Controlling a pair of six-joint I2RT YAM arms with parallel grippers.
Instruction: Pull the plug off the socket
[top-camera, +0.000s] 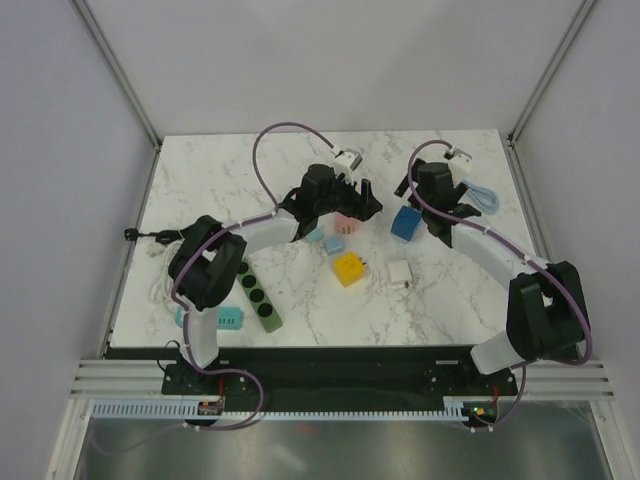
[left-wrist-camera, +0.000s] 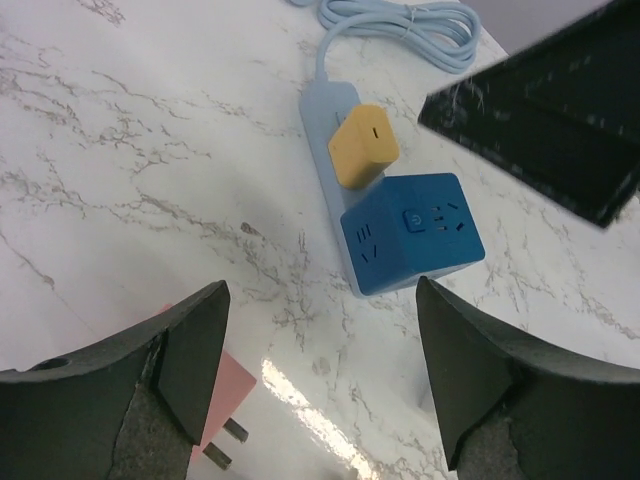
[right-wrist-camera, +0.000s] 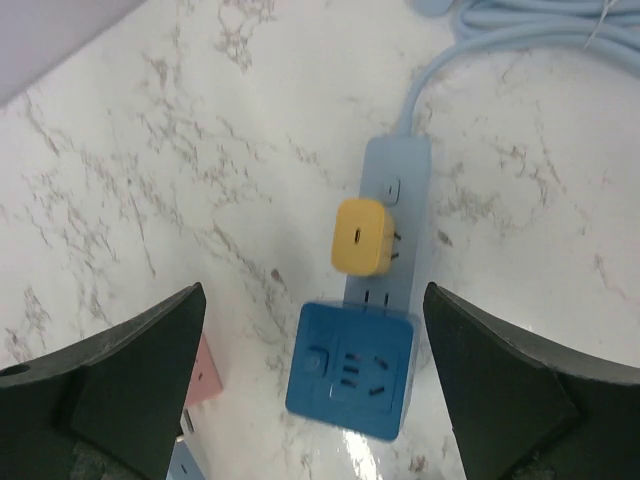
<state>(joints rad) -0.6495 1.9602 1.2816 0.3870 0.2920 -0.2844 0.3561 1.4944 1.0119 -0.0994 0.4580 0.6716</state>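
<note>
By the power strip (left-wrist-camera: 322, 115), left gripper (left-wrist-camera: 322, 300) and right gripper (right-wrist-camera: 315, 298) with fingers (left-wrist-camera: 190, 350) spread wide, clamping nothing. Unpinned, may lift or slide under a pull. Easy to seize the blue cube (left-wrist-camera: 410, 235) at the strip's end instead of the yellow plug (left-wrist-camera: 365, 148) mid-strip

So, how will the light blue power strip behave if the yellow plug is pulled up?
The power strip looks slim and plastic, so probably light; nothing pins it, so it may lift or slide with the yellow plug. The blue cube socket on its end adds weight there, so it might pivot. Its cable looks floppy.
</note>
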